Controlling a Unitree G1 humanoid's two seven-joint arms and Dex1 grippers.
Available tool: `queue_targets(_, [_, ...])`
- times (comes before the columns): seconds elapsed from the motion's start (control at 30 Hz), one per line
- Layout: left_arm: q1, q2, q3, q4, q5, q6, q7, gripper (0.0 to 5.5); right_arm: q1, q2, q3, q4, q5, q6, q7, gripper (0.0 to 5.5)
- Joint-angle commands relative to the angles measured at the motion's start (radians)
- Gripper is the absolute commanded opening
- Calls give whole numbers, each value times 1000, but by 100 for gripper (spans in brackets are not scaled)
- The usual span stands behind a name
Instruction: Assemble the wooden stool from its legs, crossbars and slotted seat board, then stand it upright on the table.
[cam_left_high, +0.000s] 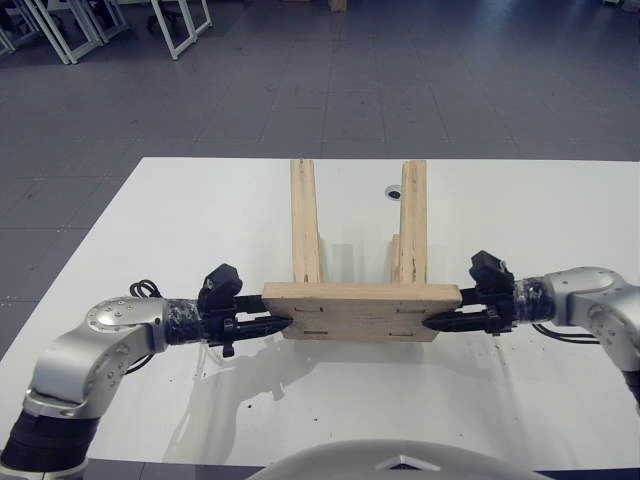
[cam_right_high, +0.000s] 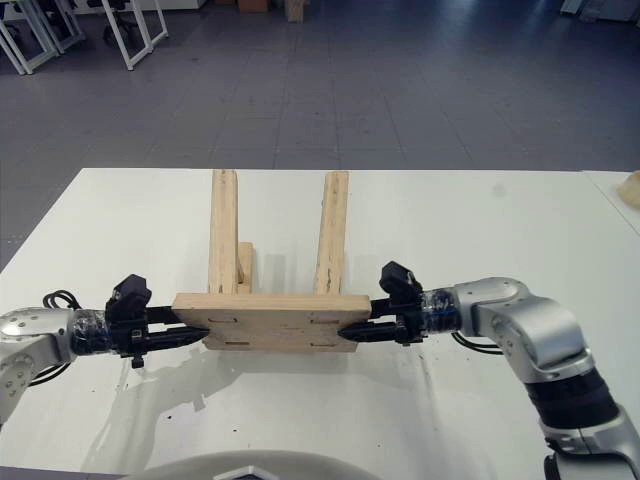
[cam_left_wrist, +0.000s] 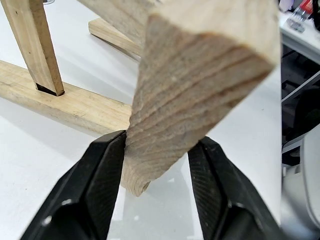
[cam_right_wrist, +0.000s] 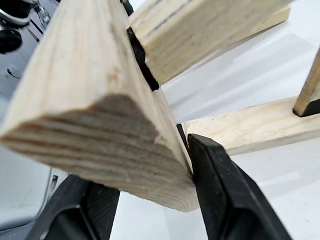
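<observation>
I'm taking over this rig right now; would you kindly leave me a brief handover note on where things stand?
Left gripper: shut on the seat board, at its left end.
Right gripper: shut on the board's right end.
Things: the stool lies on its side on the table, with the seat towards the robot and the legs pointing away. One leg sits in a crossbar slot.
Done: the parts look joined.
Left: tip it upright onto its legs, then release.

no readable text, no labels, no numbers, no signs
</observation>
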Motion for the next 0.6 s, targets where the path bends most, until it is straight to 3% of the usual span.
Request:
queue_targets(0.03, [-137,102,75,-8,-288,296,-6,195,-136,11,-144,-64,245,311,-127,197])
queue_targets(0.17, [-231,144,148,13,-510,474,62,195,-279,64,-305,10,502,577,-287,197])
queue_targets(0.23, [-279,179,169,48,-693,529,97,195,-338,-25,-255,129,754,632,-273,197])
queue_targets(0.33, [-367,218,116,196,-955,524,210,195,-532,-259,126,451,1158,640,-197,197])
queue_targets(0.4, [-406,235,53,290,-1077,506,290,195,-647,-358,404,524,1223,640,-67,197])
queue_targets(0.47, [-451,227,-8,379,-1155,490,370,195,-752,-372,619,602,1229,640,21,197])
queue_targets(0.6, [-546,150,-83,543,-1176,514,476,215,-914,-277,900,852,1229,640,58,197])
